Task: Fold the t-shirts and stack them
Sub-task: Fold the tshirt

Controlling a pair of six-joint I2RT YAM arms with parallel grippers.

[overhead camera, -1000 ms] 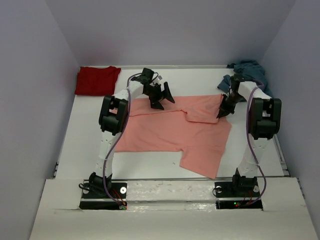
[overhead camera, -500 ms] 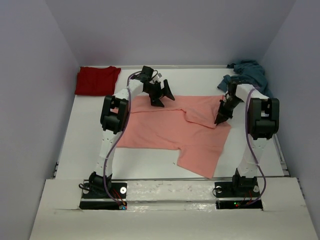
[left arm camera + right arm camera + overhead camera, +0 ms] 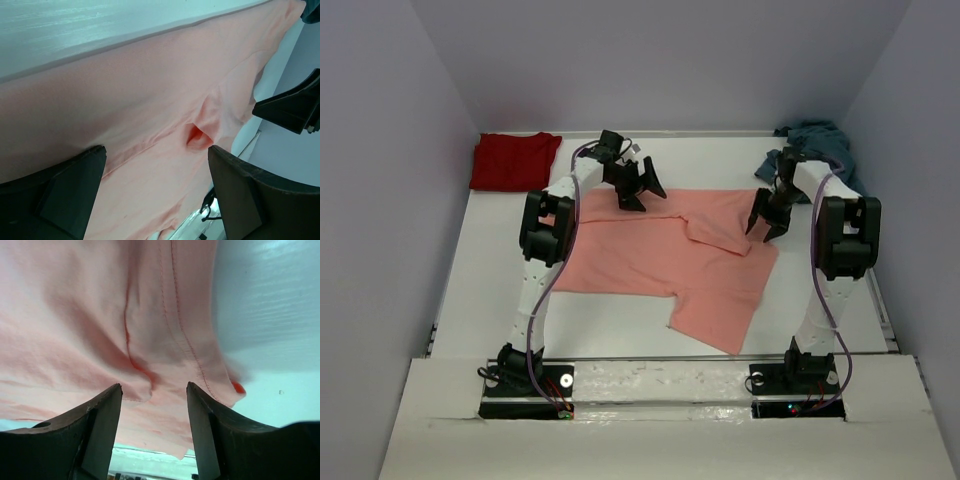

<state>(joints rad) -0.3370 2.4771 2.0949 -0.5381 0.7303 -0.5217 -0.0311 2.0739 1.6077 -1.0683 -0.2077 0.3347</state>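
The salmon-pink t-shirt (image 3: 650, 260) lies spread across the middle of the table, with a flap (image 3: 720, 230) folded over near its far right corner. My left gripper (image 3: 644, 196) hangs open above the shirt's far edge, with the pink cloth (image 3: 130, 100) below its jaws and nothing between them (image 3: 156, 167). My right gripper (image 3: 764, 222) is open just over the shirt's right edge, its jaws apart above the hemmed cloth (image 3: 150, 315) and holding nothing (image 3: 154, 392). The dark red t-shirt (image 3: 513, 160) lies folded at the far left. The teal-blue t-shirt (image 3: 815, 142) is crumpled at the far right.
Purple walls close in the white table (image 3: 620, 325) on three sides. Both arm bases (image 3: 660, 385) sit at the near edge. The right arm's upper link stands beside the teal-blue shirt.
My right gripper has opened and let go of the pink shirt's right edge, which now lies folded inward. The shirt has shifted slightly left. The left gripper has barely moved.
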